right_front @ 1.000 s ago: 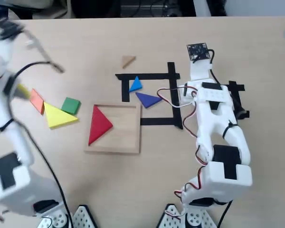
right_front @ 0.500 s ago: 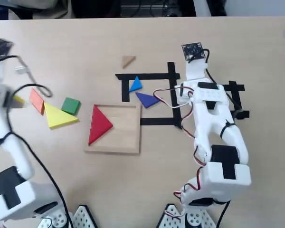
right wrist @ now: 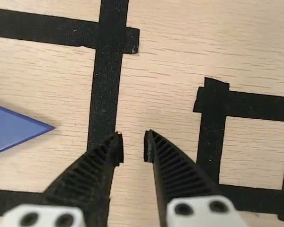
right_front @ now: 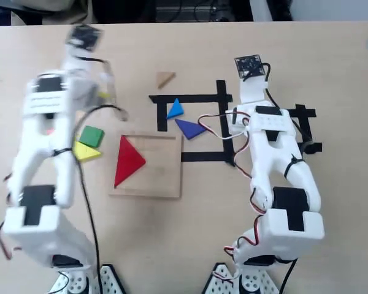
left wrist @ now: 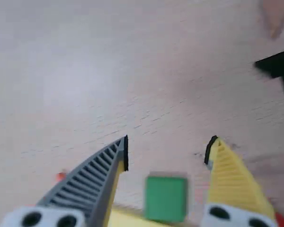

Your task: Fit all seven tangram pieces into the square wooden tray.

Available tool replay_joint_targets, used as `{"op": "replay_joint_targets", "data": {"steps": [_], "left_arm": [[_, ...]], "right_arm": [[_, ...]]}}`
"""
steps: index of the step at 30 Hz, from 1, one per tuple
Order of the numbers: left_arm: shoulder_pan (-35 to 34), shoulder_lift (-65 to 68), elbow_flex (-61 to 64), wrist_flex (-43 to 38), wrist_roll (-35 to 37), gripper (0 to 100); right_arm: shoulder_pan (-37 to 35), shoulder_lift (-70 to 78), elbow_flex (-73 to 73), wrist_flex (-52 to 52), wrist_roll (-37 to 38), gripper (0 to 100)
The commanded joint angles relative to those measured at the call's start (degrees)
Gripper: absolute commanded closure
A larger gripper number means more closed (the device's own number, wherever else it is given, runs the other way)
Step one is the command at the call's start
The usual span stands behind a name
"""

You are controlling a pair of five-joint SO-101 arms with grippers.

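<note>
Red triangle [right_front: 127, 160] lies flat in wooden tray [right_front: 165, 177].

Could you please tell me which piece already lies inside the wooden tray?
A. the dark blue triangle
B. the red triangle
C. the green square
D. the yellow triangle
B: the red triangle lies inside the tray, while the green square, the yellow triangle and the dark blue triangle lie outside it.
</note>
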State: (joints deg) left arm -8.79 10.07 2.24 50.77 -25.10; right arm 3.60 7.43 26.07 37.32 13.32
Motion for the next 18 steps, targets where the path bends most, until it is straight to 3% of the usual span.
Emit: {"op": "replay_joint_targets", "data": {"steps": [1,7,14,18], "left_arm": [[6.5,6.6,-4.5,-3.6,13.0,72],[9.3,16.3,-7.0,-8.5,24.4,72],[12.4,5.5,-9.6,12.0,24.9,72],[10.8,-0.3,-9.1,13.1,25.1,72]], "right_arm": [[-0.6,-0.1,-1.3,-1.1,0.4,90.7],[-0.6,-0.1,-1.5,-1.1,0.4,90.7],[-1.0,-0.1,-1.6,-1.3,0.4,90.7],[-3.0,-0.1,-2.3,-1.7,0.3,90.7]]}}
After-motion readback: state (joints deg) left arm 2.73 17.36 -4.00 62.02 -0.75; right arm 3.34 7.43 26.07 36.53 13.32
